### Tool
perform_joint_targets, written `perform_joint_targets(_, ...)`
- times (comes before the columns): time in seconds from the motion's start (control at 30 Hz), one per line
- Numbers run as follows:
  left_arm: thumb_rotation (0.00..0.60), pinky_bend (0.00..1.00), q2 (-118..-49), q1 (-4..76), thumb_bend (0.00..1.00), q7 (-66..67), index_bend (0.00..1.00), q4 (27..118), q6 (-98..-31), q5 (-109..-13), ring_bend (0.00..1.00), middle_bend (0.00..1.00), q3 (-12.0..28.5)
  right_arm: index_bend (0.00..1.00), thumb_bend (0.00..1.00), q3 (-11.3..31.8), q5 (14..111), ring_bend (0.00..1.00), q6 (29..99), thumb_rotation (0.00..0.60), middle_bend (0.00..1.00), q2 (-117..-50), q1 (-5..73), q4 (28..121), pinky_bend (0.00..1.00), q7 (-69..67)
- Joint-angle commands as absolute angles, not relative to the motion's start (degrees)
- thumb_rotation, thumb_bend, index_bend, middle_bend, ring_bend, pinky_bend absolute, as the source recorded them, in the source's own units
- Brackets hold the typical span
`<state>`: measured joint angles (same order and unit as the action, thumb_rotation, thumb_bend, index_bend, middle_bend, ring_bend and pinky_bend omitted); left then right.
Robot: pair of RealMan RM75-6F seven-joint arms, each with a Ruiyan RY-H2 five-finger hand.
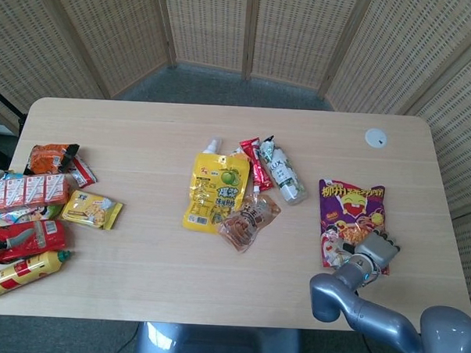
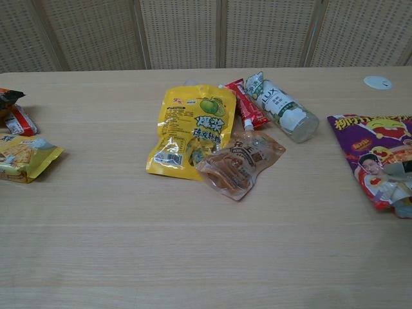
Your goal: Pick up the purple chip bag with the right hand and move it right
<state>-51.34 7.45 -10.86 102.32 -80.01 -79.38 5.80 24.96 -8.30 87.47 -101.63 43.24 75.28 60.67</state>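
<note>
The purple chip bag (image 1: 350, 209) lies flat on the right part of the table, and in the chest view the purple chip bag (image 2: 373, 138) runs off the right edge. My right hand (image 1: 371, 250) lies over the bag's near end with its fingers apart and holds nothing. Its grey arm curves back to the table's front edge. In the chest view only a dark sliver of the right hand (image 2: 401, 168) shows at the right border, over the bag. I see my left hand only in part, at the left edge of the head view.
A yellow pouch (image 1: 215, 190), a brown pouch (image 1: 249, 218), a red stick pack (image 1: 255, 163) and a LUX bottle (image 1: 281, 172) cluster mid-table. Several snack packs (image 1: 30, 214) lie at the left edge. A white disc (image 1: 375, 137) sits at the back right.
</note>
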Motion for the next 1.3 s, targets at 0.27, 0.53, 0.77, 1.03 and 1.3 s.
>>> perform_joint_targets(0.27, 0.333, 0.00, -51.45, 7.47, 0.00, -10.53, 0.00, 102.35, -79.93, -79.20, 0.00, 0.00, 5.77, 0.00, 0.00, 26.29, -5.47, 0.00, 84.79, 0.257, 0.00, -104.35, 40.79, 70.53, 0.00, 61.48)
perform_joint_targets(0.53, 0.337, 0.00, -51.62, 7.47, 0.00, -9.91, 0.00, 102.53, -79.98, -79.21, 0.00, 0.00, 5.69, 0.00, 0.00, 25.02, -0.51, 0.00, 83.11, 0.595, 0.00, -105.10, 38.79, 68.74, 0.26, 61.09)
perform_joint_targets(0.77, 0.340, 0.00, -51.69, 7.47, 0.00, -9.65, 0.00, 102.67, -80.04, -79.39, 0.00, 0.00, 5.61, 0.26, 0.20, 23.69, 3.21, 0.55, 82.37, 0.600, 0.36, -106.32, 37.52, 67.00, 0.88, 61.68)
perform_joint_targets(1.03, 0.337, 0.00, -51.71, 7.48, 0.00, -9.66, 0.00, 102.63, -80.11, -79.44, 0.00, 0.00, 5.63, 0.64, 0.53, 24.73, 9.97, 0.88, 84.84, 0.600, 0.71, -105.33, 36.18, 70.37, 1.00, 57.32)
perform_joint_targets(1.3, 0.337, 0.00, -51.55, 7.35, 0.00, -9.98, 0.00, 102.70, -80.40, -79.61, 0.00, 0.00, 5.65, 0.75, 0.57, 25.15, 14.86, 0.92, 87.41, 0.600, 0.77, -101.17, 33.85, 78.22, 1.00, 55.20)
